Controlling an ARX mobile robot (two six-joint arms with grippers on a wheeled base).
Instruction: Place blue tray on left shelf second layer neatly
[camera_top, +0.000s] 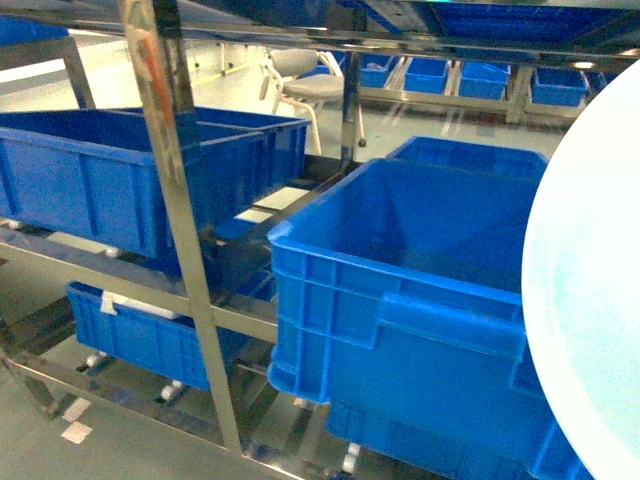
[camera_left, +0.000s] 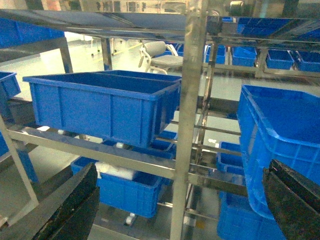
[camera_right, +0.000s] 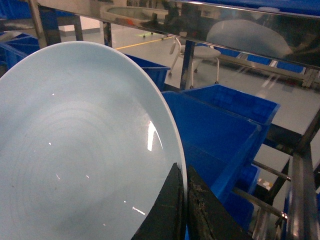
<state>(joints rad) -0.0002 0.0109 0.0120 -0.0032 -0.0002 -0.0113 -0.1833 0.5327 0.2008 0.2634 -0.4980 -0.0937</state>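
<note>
The blue tray (camera_top: 590, 280) is a pale, smooth round dish held on edge, filling the right side of the head view. In the right wrist view the tray (camera_right: 75, 150) takes up the left half, and my right gripper (camera_right: 183, 172) is shut on its rim with one black finger on each face. The left shelf second layer (camera_top: 100, 268) is a steel rail tier carrying a large deep-blue crate (camera_top: 90, 180). My left gripper (camera_left: 182, 167) is open and holds nothing. It faces the rack, with that tier's rail (camera_left: 90, 149) ahead to the left.
A steel post (camera_top: 185, 220) stands between the left bay and a big blue crate (camera_top: 400, 290) close to the tray. More blue crates (camera_top: 150, 335) sit on the lower tier. A white chair (camera_top: 300, 85) stands behind the rack, and a top rail (camera_right: 200, 20) runs overhead.
</note>
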